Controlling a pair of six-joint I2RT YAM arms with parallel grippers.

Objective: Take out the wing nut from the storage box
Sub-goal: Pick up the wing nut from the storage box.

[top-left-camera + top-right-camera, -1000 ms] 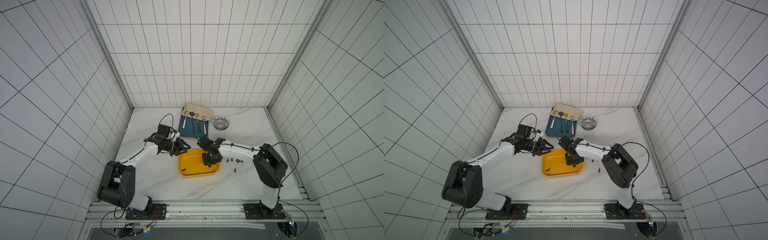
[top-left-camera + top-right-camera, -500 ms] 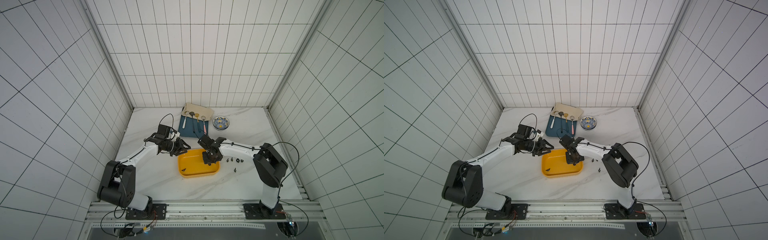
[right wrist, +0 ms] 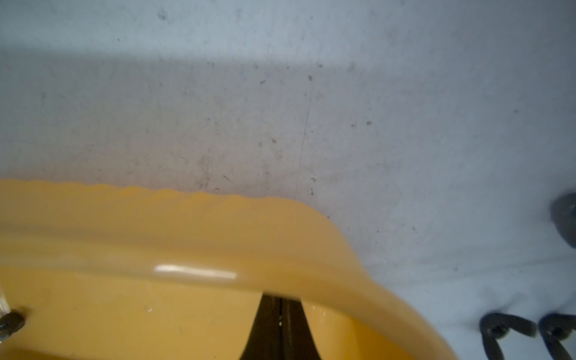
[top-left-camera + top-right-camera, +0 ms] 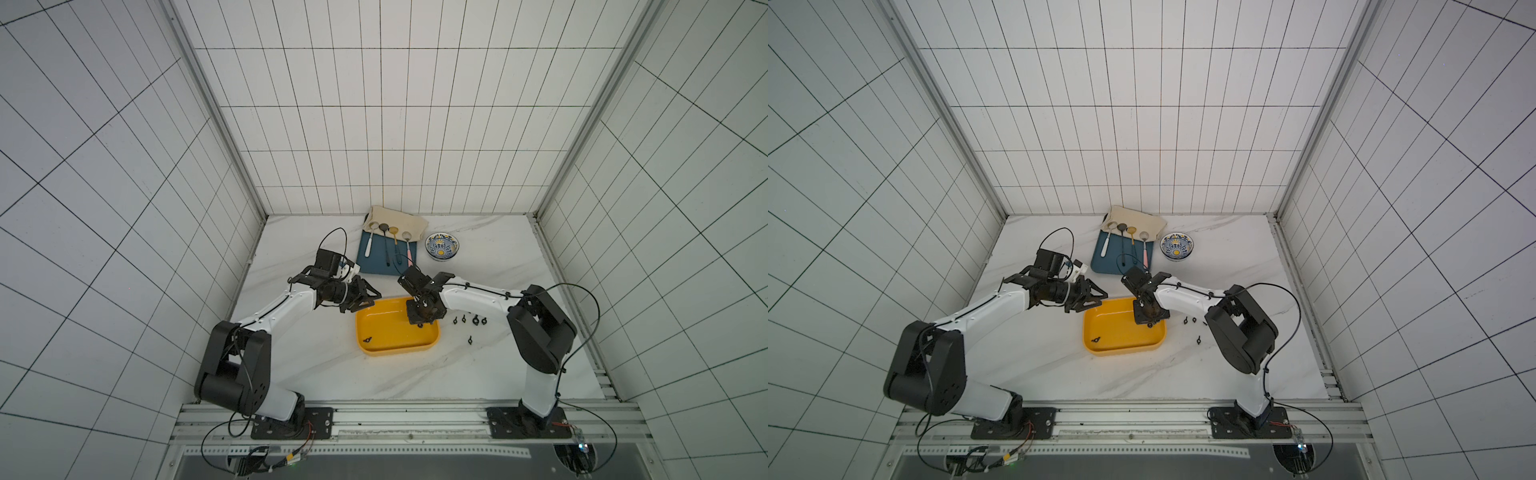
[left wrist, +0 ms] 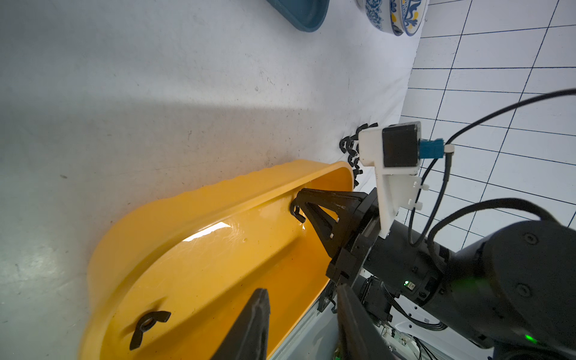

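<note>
**A:** Right gripper [image 4: 420, 322] first: how do its fingers stand?

**B:** Pressed together, pointing down into the storage box [image 4: 395, 351]. A wing nut [image 5: 295, 212] looks pinched at their very tips. It is inside the box, close against the wall at the box's upper right corner in both top views.

**A:** How tight is that corner?

**B:** Tight. In the right wrist view the box's yellow rim curves across just beyond the fingers [image 3: 271, 330], and the wall is right beside the nut.

**A:** And the other arm?

**B:** The left gripper [image 4: 368, 296] hangs at the box's upper left corner. Its fingers are apart with nothing between them.

**A:** Anything else in the box?

**B:** A second wing nut [image 4: 367, 340] lies flat near the lower left corner, well apart from both grippers.

**A:** Where is there open room?

**B:** Below the box in the frame, the table [image 4: 316, 365] is bare marble down to the rail. It is bare to the left as well. To the right, loose wing nuts [image 4: 475, 319] lie between the box's edge and the right arm's base. Above, the blue tray [image 4: 376, 266] with its spoons [image 4: 387, 241] lies near, with a strip of table between. The patterned bowl [image 4: 443, 247] sits just right of the tray.
</note>
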